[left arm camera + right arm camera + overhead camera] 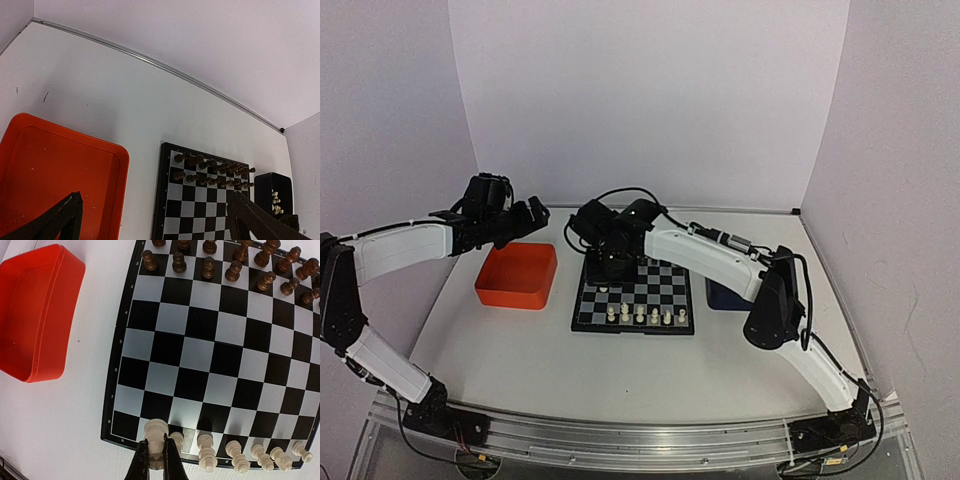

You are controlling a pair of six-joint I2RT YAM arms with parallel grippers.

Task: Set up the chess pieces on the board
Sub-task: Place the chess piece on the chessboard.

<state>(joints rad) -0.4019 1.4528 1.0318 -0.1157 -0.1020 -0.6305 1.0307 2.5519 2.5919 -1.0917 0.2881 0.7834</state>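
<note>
Chess pieces (235, 456) in cream stand along the nearest rank of the board (215, 347), so your white back row looks partly set. Your right gripper (156, 462) has its jaws clamped on one more cream piece (156, 431) by the near corner square, pinched from both sides to keep it upright; whether it has touched down, you cannot tell. Beside the board, the dark blue tray (720, 296) holds more cream pieces to fetch. Your left gripper (530, 212) hangs spread and empty above the orange tray (515, 277), out of the way. Farthest, dark pieces (208, 267) fill two ranks.
</note>
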